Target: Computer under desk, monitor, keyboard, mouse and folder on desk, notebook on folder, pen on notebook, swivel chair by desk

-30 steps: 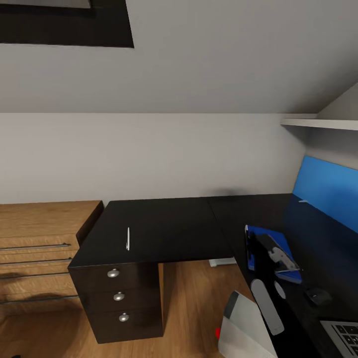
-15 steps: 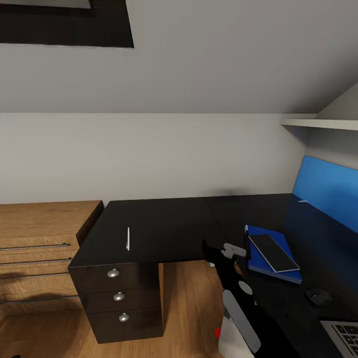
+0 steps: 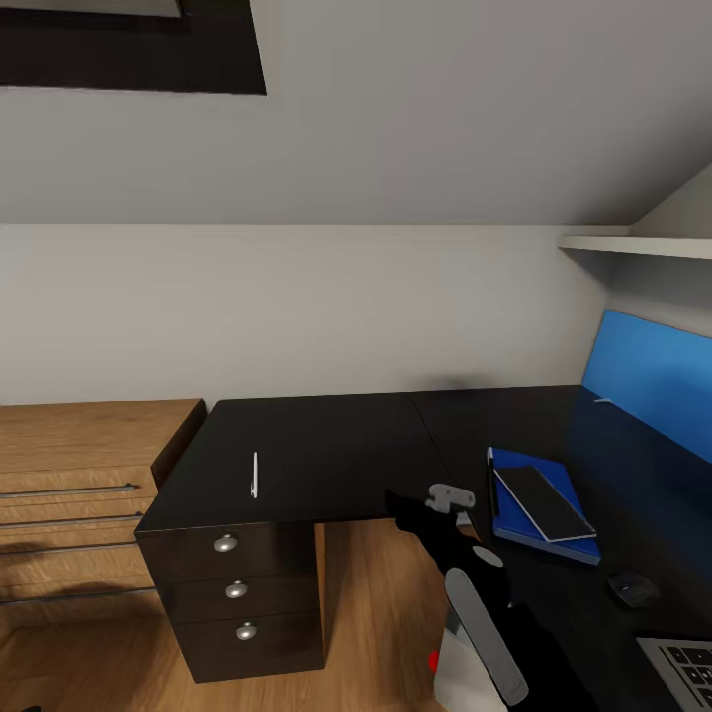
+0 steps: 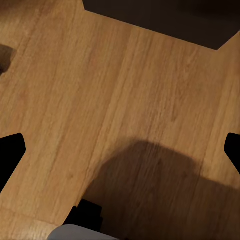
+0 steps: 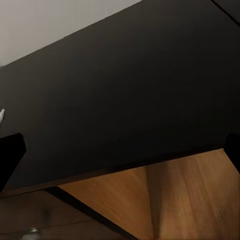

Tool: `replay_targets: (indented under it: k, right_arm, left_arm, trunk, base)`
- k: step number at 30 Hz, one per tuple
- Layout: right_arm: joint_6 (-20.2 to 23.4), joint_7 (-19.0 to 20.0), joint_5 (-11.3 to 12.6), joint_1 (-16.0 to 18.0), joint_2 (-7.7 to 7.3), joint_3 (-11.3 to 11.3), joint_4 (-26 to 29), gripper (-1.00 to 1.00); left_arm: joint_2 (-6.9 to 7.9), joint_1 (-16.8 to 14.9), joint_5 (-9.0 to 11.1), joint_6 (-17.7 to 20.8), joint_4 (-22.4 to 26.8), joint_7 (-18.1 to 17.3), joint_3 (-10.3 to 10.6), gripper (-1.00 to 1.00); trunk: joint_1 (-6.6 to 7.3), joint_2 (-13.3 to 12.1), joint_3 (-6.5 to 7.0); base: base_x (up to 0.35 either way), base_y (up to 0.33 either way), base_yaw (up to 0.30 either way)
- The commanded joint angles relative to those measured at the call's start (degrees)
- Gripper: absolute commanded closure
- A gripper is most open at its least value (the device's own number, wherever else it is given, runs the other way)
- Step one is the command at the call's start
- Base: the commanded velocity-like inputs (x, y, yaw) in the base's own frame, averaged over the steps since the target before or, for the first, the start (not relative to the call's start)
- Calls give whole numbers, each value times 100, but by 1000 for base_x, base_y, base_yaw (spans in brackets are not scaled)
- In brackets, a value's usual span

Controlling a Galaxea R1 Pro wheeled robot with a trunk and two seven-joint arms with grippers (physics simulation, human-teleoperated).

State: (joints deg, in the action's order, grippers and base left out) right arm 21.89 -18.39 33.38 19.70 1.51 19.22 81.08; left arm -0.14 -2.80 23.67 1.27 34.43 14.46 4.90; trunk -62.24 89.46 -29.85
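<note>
From the head camera I see the black worktop [image 3: 326, 445] across the middle of the frame, its dark drawer unit [image 3: 237, 593] at lower left. The pen [image 3: 255, 475] lies alone on the left wing of the worktop, near the front edge. At right of centre the blue folder [image 3: 514, 494] lies flat with the notebook [image 3: 544, 501] resting on top of it. Lower right, the mouse [image 3: 633, 588] sits on the worktop, and a corner of the keyboard [image 3: 682, 667] shows at the bottom right edge. A wooden cabinet [image 3: 79, 494] stands at far left, just beside the drawer unit.

My right end effector [image 3: 420, 506] hangs at lower centre, off the worktop's front edge; its fingertips sit at opposite edges of the right wrist frame, spread apart with nothing between them. The left end effector [image 4: 120, 147] points at the wood floor [image 4: 125, 90], fingers likewise spread and holding nothing.
</note>
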Motion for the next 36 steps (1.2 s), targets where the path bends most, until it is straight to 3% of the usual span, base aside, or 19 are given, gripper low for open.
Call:
replay_targets:
  k: [1, 7, 13, 21, 26, 36]
  right_arm:
    - [17, -53, 73, -7, 4, 6, 30, -100]
    - [6, -64, 69, -26, 36, 42, 37, -100]
    - [-9, -67, 55, -27, 55, 98, -89, -100]
    - [-15, -88, 54, -28, 76, 418, -125, -100]
    - [-25, -66, 54, -28, 69, 784, -116, -100]
    - [-42, -60, 105, -28, 91, 1098, -93, -100]
  left_arm:
    - [5, -1, 41, 13, 11, 48, 32, -100]
    - [5, -1, 40, 6, 19, 48, 29, -100]
    - [5, -1, 33, 12, 20, 54, 21, -100]
    - [2, -1, 32, 13, 20, 56, 20, -100]
    - [5, -1, 32, 5, 20, 64, 20, -100]
    - [13, -1, 37, 5, 20, 65, 3, -100]
  trunk:
    - [0, 3, -6]
    - [0, 3, -10]
    - [132, -237, 68]
    - [308, -558, 170]
    - [418, -759, 256]
    - [637, -1160, 435]
  base:
    - [0, 0, 0]
    - [0, 0, 25]
    - [0, 0, 188]
    - [0, 0, 184]
    - [0, 0, 31]
    - [0, 0, 1]
